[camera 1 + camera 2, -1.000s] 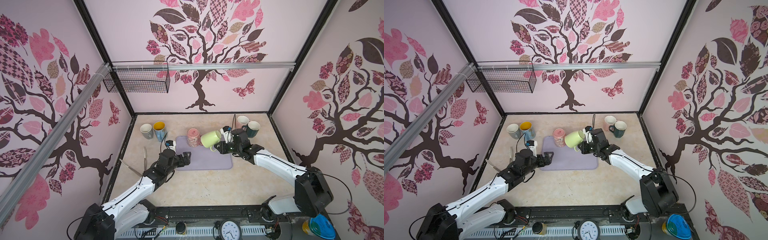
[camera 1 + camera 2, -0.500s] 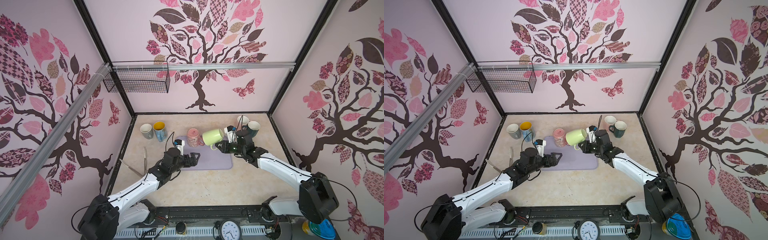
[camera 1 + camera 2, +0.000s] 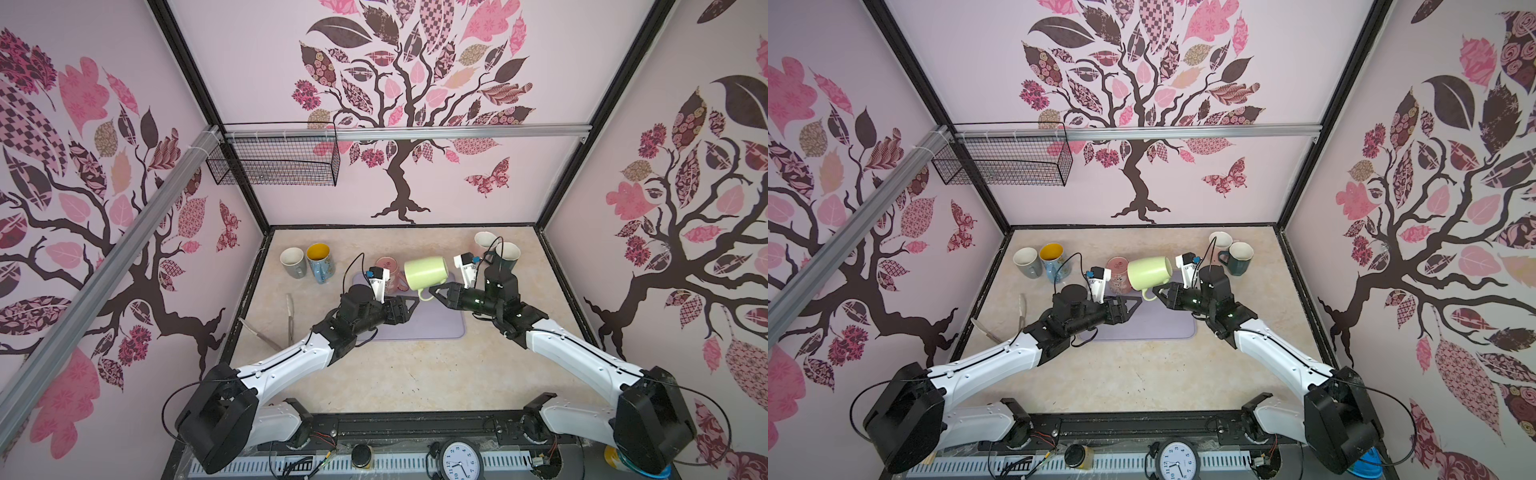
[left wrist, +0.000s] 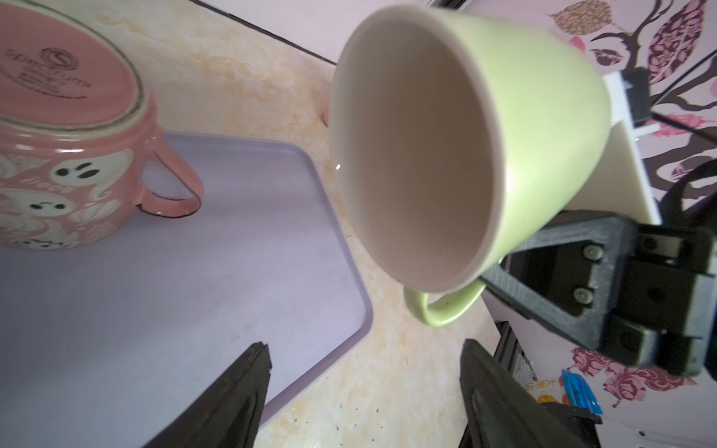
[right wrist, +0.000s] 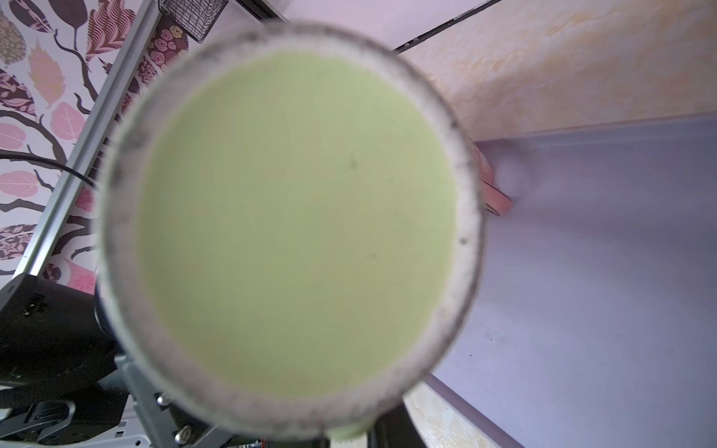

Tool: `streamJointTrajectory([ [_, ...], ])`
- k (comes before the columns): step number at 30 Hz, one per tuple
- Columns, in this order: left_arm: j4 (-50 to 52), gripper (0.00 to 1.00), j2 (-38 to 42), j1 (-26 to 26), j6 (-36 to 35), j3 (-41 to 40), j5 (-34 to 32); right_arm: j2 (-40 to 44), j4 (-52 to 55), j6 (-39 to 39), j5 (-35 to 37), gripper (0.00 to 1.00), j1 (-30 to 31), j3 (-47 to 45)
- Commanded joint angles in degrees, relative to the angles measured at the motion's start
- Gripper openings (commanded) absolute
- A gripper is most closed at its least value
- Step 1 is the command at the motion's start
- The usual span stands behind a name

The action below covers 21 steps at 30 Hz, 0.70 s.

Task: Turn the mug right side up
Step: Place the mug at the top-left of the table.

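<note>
A light green mug (image 3: 426, 272) (image 3: 1149, 272) hangs on its side above the back of the purple mat (image 3: 432, 324), mouth toward the left arm. My right gripper (image 3: 434, 289) (image 3: 1158, 292) is shut on its handle, as the left wrist view shows beside the mug (image 4: 543, 116). The right wrist view is filled by the mug's base (image 5: 298, 225). My left gripper (image 3: 413, 301) (image 4: 362, 345) stands open just below and in front of the mug's mouth, touching nothing. A pink ghost-print mug (image 3: 388, 268) (image 4: 66, 128) sits upside down on the mat.
Grey (image 3: 292, 262) and blue (image 3: 319, 262) mugs stand upright at the back left. White (image 3: 484, 241) and dark teal (image 3: 508, 253) mugs stand at the back right behind the right wrist. Two greyish utensils (image 3: 289, 309) lie at the left. A wire basket (image 3: 274, 166) hangs on the wall.
My left gripper has travelled right across the mat to just under the green mug, its jaws narrowing somewhat. The right gripper has shifted the mug a little rightward and turned it closer to level.
</note>
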State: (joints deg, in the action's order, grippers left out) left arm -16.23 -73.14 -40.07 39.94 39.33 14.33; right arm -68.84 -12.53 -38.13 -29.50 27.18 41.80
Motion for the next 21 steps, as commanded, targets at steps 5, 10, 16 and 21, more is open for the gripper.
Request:
streamJointTrajectory([
  [5, -5.93, 0.68, -2.12, -0.44, -0.04, 2.74, 3.51, 3.75, -7.44, -1.76, -2.52, 0.0, -0.38, 0.57],
  [10, -6.45, 0.62, -3.16, -0.7, 0.29, 3.62, 4.04, 3.76, -9.92, -3.59, -3.77, 0.0, -0.43, 0.08],
  [16, -7.84, 0.54, -3.81, -0.67, 0.95, 4.31, 4.91, 2.77, -13.11, -5.83, -4.69, 0.0, -0.37, -0.91],
  [21, -8.97, 0.5, -4.47, -0.71, 1.29, 4.57, 5.73, 2.22, -14.83, -6.56, -4.6, 0.0, -0.43, -1.42],
])
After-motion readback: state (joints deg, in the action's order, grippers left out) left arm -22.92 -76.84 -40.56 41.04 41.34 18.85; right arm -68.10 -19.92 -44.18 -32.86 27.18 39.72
